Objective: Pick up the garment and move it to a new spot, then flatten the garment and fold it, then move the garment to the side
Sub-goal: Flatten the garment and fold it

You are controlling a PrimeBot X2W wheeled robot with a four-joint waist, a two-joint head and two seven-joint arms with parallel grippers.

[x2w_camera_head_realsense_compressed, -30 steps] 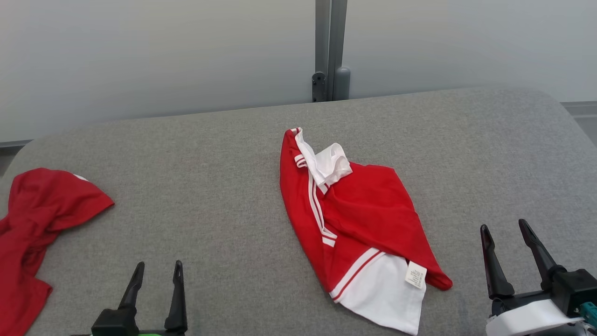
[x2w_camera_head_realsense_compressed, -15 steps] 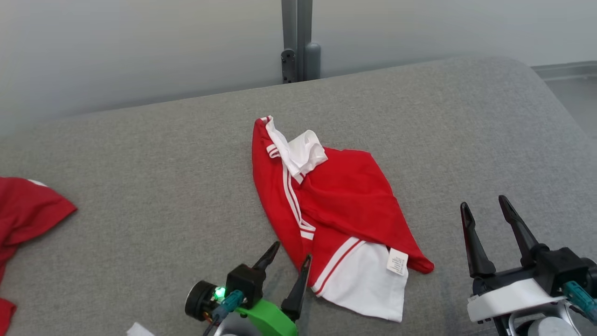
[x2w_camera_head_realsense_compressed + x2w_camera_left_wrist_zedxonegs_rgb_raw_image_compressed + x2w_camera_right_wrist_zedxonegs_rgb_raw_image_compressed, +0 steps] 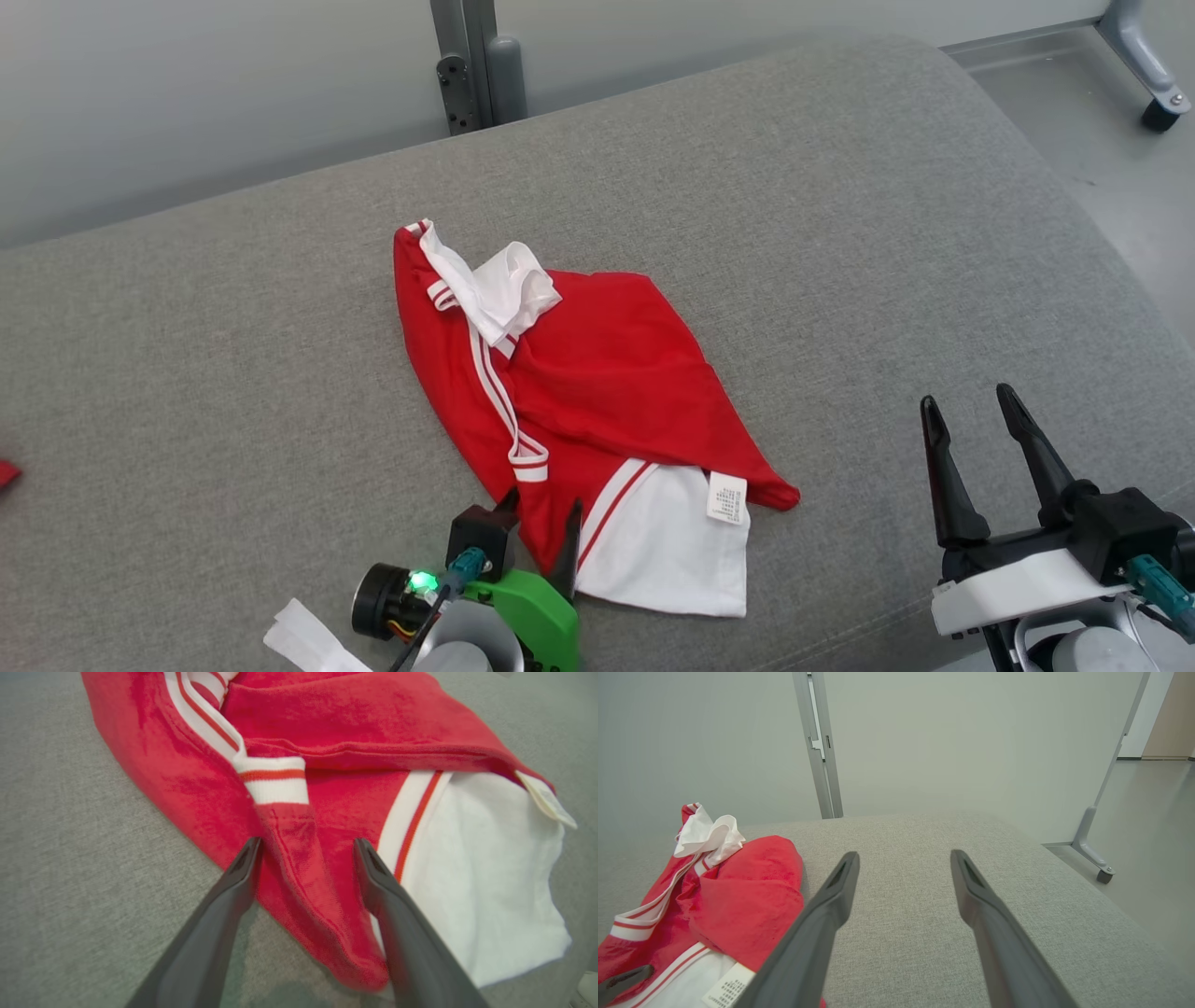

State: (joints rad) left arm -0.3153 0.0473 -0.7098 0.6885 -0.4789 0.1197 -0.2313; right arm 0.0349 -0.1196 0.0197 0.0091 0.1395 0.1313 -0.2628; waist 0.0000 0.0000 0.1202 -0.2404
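Note:
A crumpled red garment (image 3: 597, 383) with white stripes and white panels lies in the middle of the grey padded table (image 3: 840, 233). My left gripper (image 3: 541, 506) is open at the garment's near red edge. Seen from the left wrist, the garment (image 3: 327, 765) has a red fold lying between the two spread fingers of my left gripper (image 3: 306, 845), which are not closed on it. My right gripper (image 3: 968, 404) hovers open to the right of the garment, over bare table. The right wrist view has the garment (image 3: 747, 891) to the left of my right gripper (image 3: 903, 856).
A sliver of another red cloth (image 3: 6, 473) shows at the far left edge. A grey post (image 3: 471, 61) stands behind the table against the pale wall. The table's right edge drops to the floor, where a wheeled frame foot (image 3: 1158, 103) stands.
The head camera has swung right, shifting the whole picture left. My left gripper has come forward and right, up to the garment's near edge. The right gripper has kept about the same pose.

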